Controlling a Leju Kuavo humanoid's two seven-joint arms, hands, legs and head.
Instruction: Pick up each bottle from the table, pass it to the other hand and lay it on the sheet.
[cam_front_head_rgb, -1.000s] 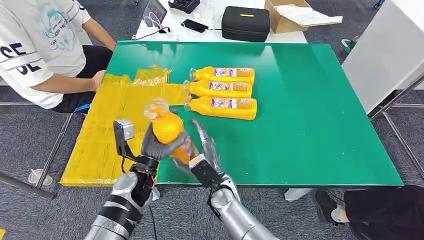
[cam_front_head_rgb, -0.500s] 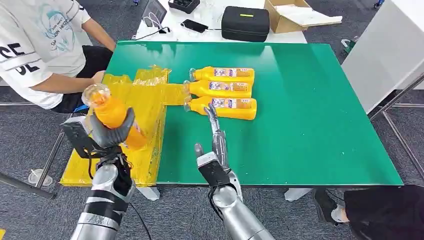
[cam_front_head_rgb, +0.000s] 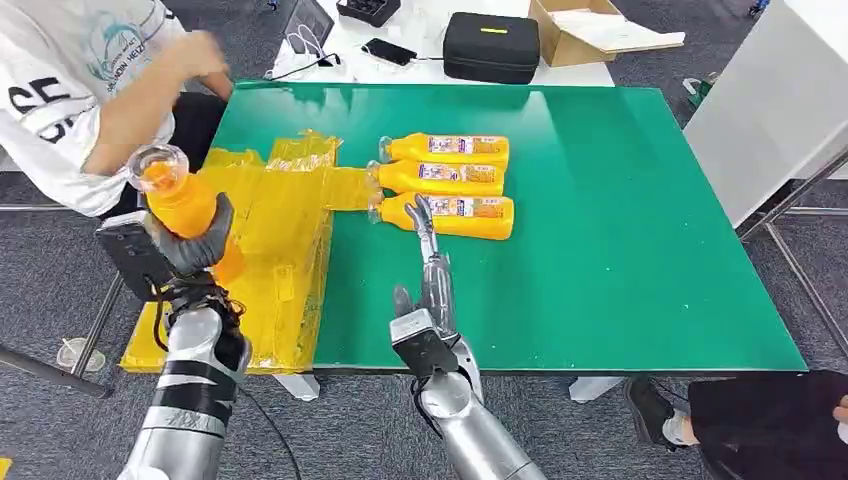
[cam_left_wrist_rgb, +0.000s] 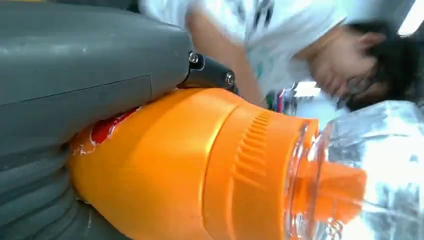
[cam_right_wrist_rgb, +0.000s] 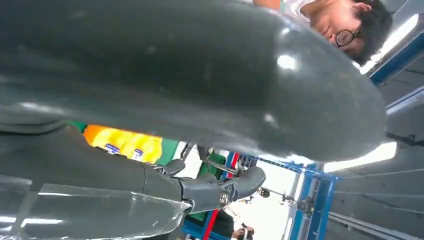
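While the left hand (cam_front_head_rgb: 185, 250) grips an orange bottle (cam_front_head_rgb: 180, 205) upright above the left edge of the yellow sheet (cam_front_head_rgb: 270, 250), the right hand (cam_front_head_rgb: 428, 270) is raised over the green counter (cam_front_head_rgb: 600, 250), fingers apart and holding nothing, its tips up in the air; three bottles (cam_front_head_rgb: 445, 177) lie side by side just right of the sheet. The held bottle has a clear cap (cam_left_wrist_rgb: 370, 175). A person (cam_front_head_rgb: 70, 90) sits at the counter's left corner.
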